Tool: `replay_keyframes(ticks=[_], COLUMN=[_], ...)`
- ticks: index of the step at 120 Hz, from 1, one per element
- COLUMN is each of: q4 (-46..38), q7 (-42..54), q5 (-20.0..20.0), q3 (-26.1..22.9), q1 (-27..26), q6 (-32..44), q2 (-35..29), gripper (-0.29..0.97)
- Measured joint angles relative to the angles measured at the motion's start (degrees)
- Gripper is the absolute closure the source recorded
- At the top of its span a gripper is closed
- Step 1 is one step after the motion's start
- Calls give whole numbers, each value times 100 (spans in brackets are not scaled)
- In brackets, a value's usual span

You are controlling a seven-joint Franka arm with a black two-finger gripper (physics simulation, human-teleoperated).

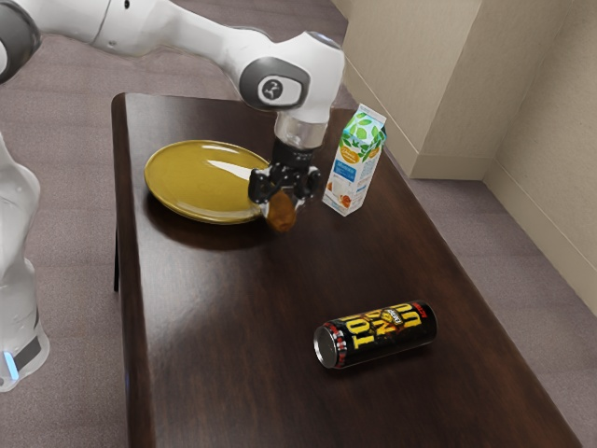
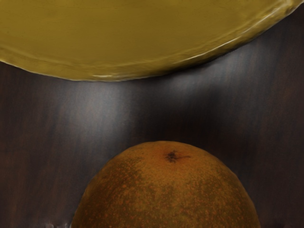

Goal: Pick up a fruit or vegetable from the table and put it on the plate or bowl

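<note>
A brown-orange round fruit hangs just above the dark table, with my black gripper shut on it from both sides. It is beside the near right rim of the olive-yellow plate, not over it. In the wrist view the fruit bulges large right under my hand, its dark stem spot facing up. The plate's rim curves a short way beyond it, with bare tabletop between them.
A green and white carton stands upright just to the exterior view's right of my gripper. A black and yellow can lies on its side nearer the table's front. The table's left edge runs close to the plate.
</note>
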Motion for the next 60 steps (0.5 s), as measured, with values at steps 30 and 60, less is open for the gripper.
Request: replay_keyframes(ticks=[30,60], q4=[305,220], q7=[82,444], q5=[641,926], q3=[856,1232], q1=[449,468], q6=[-867,-1121], q2=[-316,-237], gripper=[42,27])
